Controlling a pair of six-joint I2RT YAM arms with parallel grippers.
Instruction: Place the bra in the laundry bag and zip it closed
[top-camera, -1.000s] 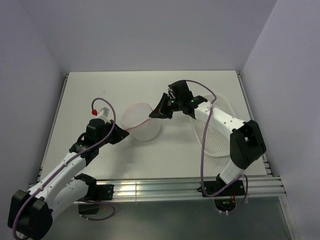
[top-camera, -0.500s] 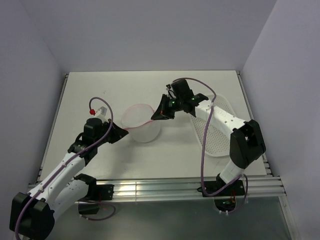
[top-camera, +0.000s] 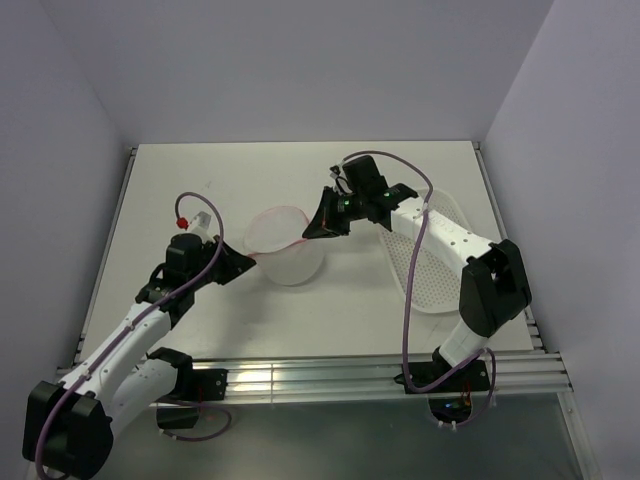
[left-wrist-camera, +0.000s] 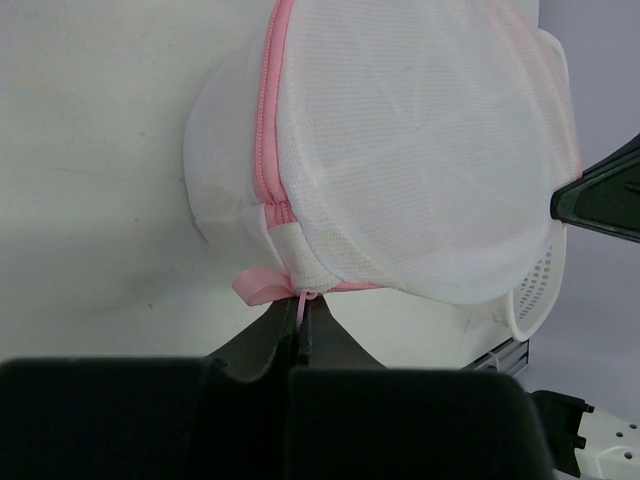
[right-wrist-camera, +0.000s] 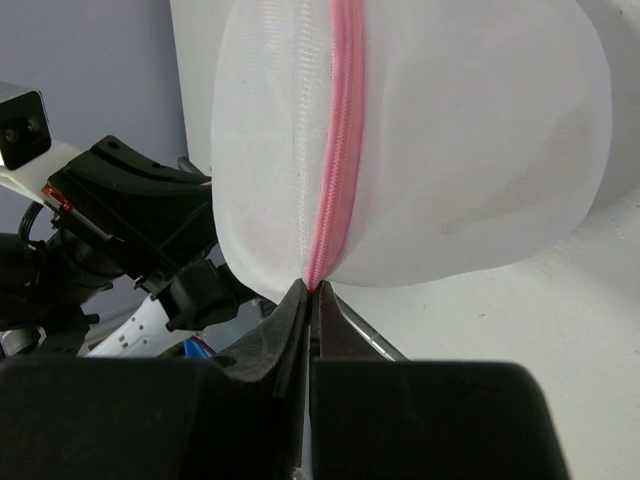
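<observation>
The laundry bag (top-camera: 285, 248) is a round white mesh drum with a pink zipper, held off the table between both arms. It fills the left wrist view (left-wrist-camera: 420, 150) and the right wrist view (right-wrist-camera: 420, 140). My left gripper (top-camera: 244, 262) is shut on a thin pink pull or loop at the bag's zipper end (left-wrist-camera: 300, 305), beside a pink ribbon tab (left-wrist-camera: 258, 286). My right gripper (top-camera: 310, 230) is shut on the pink zipper seam (right-wrist-camera: 316, 285) on the opposite side. The bra is not visible on its own; the mesh hides whatever is inside.
A white perforated plastic basket (top-camera: 432, 262) lies on the table at the right, under the right arm. The white table (top-camera: 200, 190) ends at a metal rail along its near edge (top-camera: 330, 375). Grey walls close in the back and sides.
My left gripper has hardly moved and is still shut at the bag. My right gripper has kept its hold with hardly any shift.
</observation>
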